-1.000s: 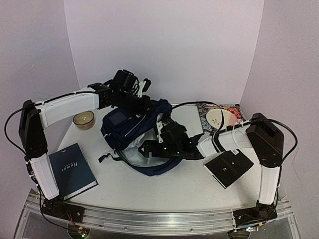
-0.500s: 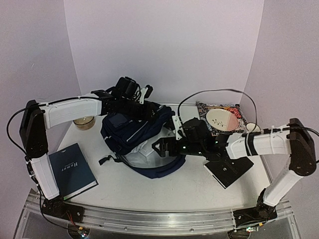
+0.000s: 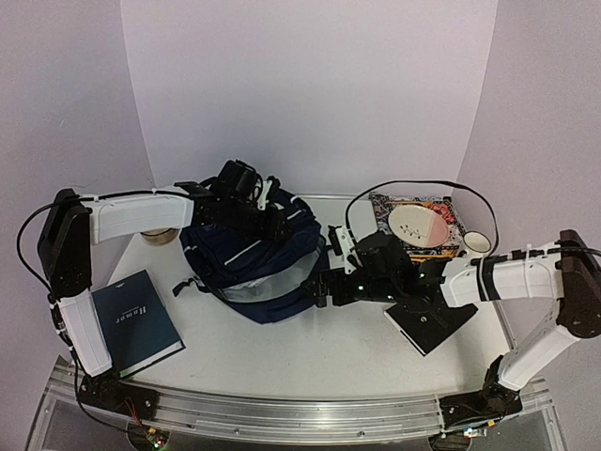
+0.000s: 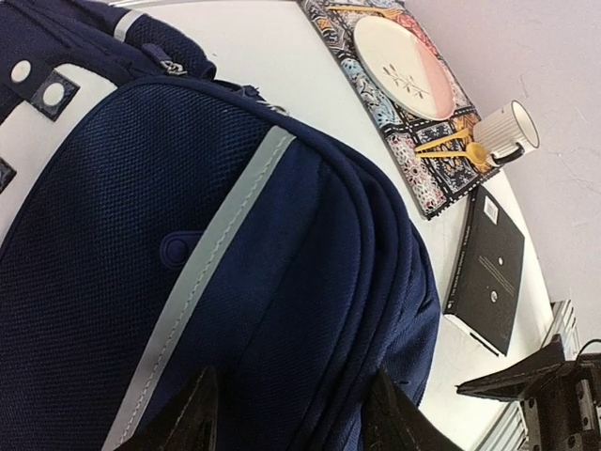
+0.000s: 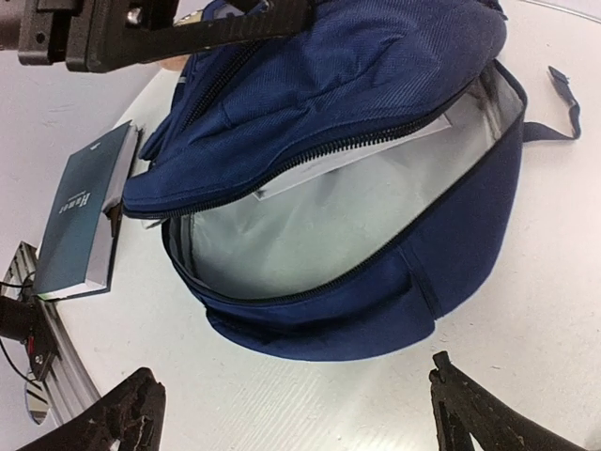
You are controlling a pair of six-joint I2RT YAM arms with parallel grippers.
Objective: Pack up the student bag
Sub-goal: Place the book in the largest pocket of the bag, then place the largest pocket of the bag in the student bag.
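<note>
The bag (image 3: 252,258) was found lying on the table (image 3: 310,352) at the centre of the top view. Its main compartment was unzipped toward the lower right, with grey lining exposed. A white sheet (image 5: 357,150) was seen inside, under the upper flap. The left gripper (image 3: 274,222) was positioned over the bag's upper edge; in its wrist view the fingers (image 4: 199,413) were spread, with nothing pinched. The right gripper (image 3: 324,285) was held just right of the opening, jaws wide and empty. A book (image 3: 136,321) was noted at lower left, a plate (image 3: 418,225) at upper right.
</note>
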